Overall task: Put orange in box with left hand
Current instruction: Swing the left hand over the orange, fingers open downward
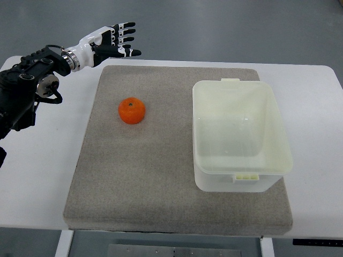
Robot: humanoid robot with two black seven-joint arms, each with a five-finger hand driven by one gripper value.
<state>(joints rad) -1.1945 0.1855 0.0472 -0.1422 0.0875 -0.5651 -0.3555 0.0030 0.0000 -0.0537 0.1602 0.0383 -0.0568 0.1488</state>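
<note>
The robot's left hand [110, 42] hangs with its fingers [124, 32] stretched out and spread, the thumb set a little apart below them, holding nothing and touching nothing. It sits above the far left corner of the scene, just past the back edge of the mat [161, 176], its white-and-black palm turned sideways. The black left arm [29, 80] reaches in from the picture's left edge over the white counter [43, 182].

The orange [132, 111] lies on the grey, felt-like mat, nearer the robot than the hand and well apart from it. It is round, bright and whole (its small dark stem dimple faces upward) and rests alone on the mat's left half.

To the orange's right, with bare mat between them, stands the box [268, 155], a translucent, pale plastic tub with rounded corners and no lid. It covers much of the mat's right half, and small tabs stick out at the middle of its near and far rims. Its inside shows only pale plastic.
</note>
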